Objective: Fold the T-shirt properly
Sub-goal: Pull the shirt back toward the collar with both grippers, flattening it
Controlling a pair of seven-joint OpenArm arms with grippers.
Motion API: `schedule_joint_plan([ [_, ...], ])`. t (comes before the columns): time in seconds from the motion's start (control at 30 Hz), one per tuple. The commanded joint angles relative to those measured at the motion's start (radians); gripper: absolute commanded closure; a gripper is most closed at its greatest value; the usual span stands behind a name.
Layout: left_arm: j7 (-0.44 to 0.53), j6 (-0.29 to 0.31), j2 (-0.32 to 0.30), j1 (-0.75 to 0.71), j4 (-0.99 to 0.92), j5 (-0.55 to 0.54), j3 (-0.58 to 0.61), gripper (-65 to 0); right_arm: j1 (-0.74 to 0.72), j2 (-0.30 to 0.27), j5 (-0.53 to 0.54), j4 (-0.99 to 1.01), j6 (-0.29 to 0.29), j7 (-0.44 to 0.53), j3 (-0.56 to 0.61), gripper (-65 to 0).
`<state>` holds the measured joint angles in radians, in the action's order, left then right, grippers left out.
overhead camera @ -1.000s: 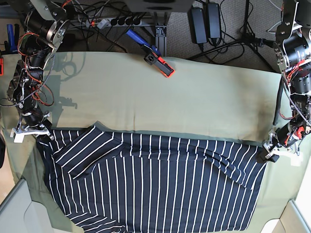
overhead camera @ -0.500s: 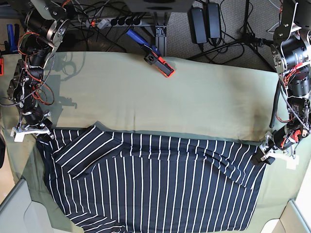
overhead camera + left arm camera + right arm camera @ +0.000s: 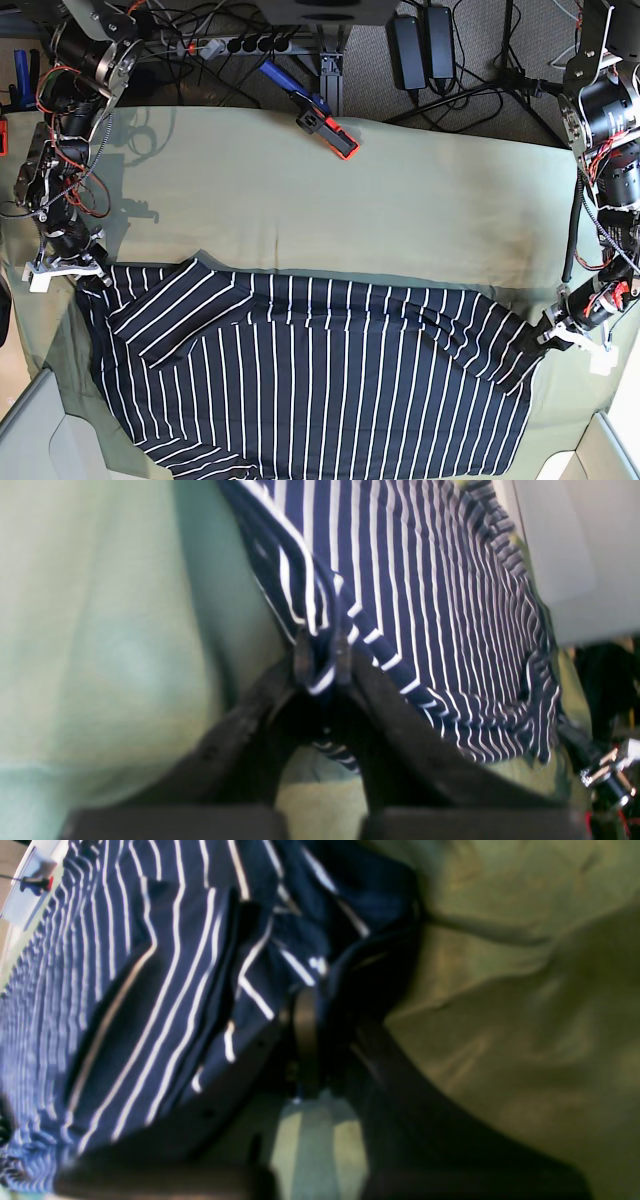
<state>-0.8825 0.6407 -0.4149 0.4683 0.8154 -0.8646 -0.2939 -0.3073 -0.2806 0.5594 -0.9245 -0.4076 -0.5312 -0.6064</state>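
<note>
Gripping opposite top corners of the T-shirt (image 3: 310,375), both claws are sitting closed on fabric. The left claw (image 3: 322,652) is pinching a striped fold between its fingertips, cloth spilling away ahead of it and to its right in its wrist view; in the base view the left claw (image 3: 553,332) is sitting at the shirt's far corner. The right claw (image 3: 312,1010) is closing tight on dark hem, the striped body running off to its left in its own view; seen from the base, the right claw (image 3: 88,275) is at the opposite corner.

Key relation: the shirt's long axis is running straight from one claw to the other, and the whole body is lying on the near side of that line, toward the table's front edge. Each arm is holding its own corner.

Room: beyond both claws, bare green cloth (image 3: 330,205) is lying open up to an orange-tipped clamp (image 3: 326,128) at the back edge. On the near side the shirt is running out of the base view, so its bottom hem is not visible.

Judgement: the grasp step is looking complete; a fold toward the front will likely be needing both corners moved together, keeping that line taut.
</note>
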Motion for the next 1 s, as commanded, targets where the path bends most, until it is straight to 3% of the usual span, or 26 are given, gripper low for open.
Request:
schedule_joint_plan([
  [0.0, 0.006, 0.057, -0.016, 0.021, 0.017, -0.029, -0.002, 0.0, -0.016, -0.016, 0.026, -0.014, -0.009, -0.019, -0.001, 0.0],
  [0.2, -0.105, 0.057, -0.047, -0.049, 0.018, -0.245, -0.002, 0.0, 0.010, -0.022, 0.097, -0.083, -0.011, -0.166, -0.035, 0.0],
  [0.33, -0.116, 0.057, -0.092, -0.096, 0.018, -0.284, -0.002, 0.0, 0.082, -0.030, 0.159, -0.216, -0.013, -0.225, -0.053, 0.0],
  [0.73, -0.203, 0.057, -0.234, -0.214, 0.042, -0.439, -0.002, 0.0, 0.322, -0.154, 0.246, -0.389, -0.016, -0.259, -0.053, 0.0],
  [0.97, -0.262, 0.057, -0.278, -0.356, 0.082, -0.555, -0.002, 0.0, 0.414, -0.188, 0.284, -0.409, -0.028, -0.274, -0.055, 0.0],
])
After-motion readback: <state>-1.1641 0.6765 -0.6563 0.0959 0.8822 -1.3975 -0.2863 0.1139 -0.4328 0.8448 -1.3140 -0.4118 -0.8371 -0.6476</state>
